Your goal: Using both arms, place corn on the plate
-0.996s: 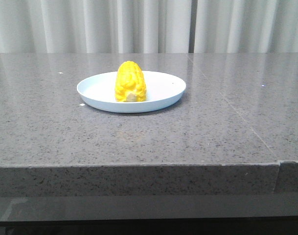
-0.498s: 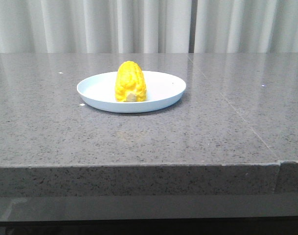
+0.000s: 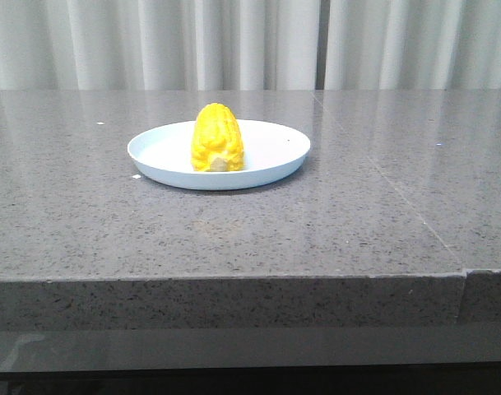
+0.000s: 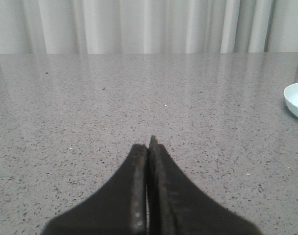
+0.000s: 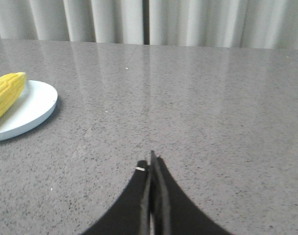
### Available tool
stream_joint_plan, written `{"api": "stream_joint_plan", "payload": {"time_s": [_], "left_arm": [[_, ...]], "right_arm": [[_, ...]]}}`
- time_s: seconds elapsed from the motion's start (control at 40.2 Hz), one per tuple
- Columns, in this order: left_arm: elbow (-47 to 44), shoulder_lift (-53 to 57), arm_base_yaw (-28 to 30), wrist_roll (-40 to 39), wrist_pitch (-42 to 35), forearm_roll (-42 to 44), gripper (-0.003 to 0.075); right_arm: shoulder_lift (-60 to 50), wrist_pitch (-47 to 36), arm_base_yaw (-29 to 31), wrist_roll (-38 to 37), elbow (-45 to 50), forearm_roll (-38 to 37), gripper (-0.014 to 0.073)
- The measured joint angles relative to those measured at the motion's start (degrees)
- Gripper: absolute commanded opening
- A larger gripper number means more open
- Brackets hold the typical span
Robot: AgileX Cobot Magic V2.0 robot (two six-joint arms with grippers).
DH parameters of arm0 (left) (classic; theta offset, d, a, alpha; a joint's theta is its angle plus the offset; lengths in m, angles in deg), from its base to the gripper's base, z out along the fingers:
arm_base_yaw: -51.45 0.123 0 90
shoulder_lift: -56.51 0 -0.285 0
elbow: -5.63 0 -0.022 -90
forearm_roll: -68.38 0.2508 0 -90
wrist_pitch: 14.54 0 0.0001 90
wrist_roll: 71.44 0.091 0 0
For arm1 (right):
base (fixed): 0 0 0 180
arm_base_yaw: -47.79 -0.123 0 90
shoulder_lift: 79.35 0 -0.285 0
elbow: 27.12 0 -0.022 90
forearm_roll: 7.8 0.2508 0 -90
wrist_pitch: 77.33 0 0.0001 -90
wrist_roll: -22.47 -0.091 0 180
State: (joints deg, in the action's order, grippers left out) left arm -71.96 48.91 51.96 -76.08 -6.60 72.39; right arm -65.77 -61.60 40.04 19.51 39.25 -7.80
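Observation:
The yellow corn point(image 3: 217, 138) lies on the pale blue-white plate point(image 3: 271, 160) at the middle of the grey table, its pale stub end toward the camera. Neither arm shows in the front view. In the left wrist view my left gripper point(image 4: 149, 145) is shut with nothing in it, well above bare table, and only the plate's rim point(image 4: 295, 100) shows at the frame's edge. My right gripper point(image 5: 151, 161) is also shut and empty, well apart from the plate point(image 5: 34, 111) and the corn point(image 5: 7, 93) on it.
The grey speckled stone table point(image 3: 234, 239) has a front edge close to the camera and a seam point(image 3: 398, 193) running back on the right. White curtains point(image 3: 234, 41) hang behind the table.
The plate and corn sit a few pixels further left in the front view than before; otherwise nothing has visibly moved.

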Motion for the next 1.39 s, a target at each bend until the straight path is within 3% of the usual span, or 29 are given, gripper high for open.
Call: {"api": "stream_joint_plan", "payload": {"time_s": [0.373, 1.394], "left_arm": [[0.0, 0.0, 0.0, 0.0, 0.0, 0.0, -0.002], [0.0, 0.0, 0.0, 0.0, -0.1, 0.0, -0.002]], "right_arm": [[-5.8, -2.8, 5.7, 2.3, 12.1, 4.0, -0.0068], [-6.5, -0.1, 7.2, 2.3, 12.4, 4.9, -0.0068]]}}
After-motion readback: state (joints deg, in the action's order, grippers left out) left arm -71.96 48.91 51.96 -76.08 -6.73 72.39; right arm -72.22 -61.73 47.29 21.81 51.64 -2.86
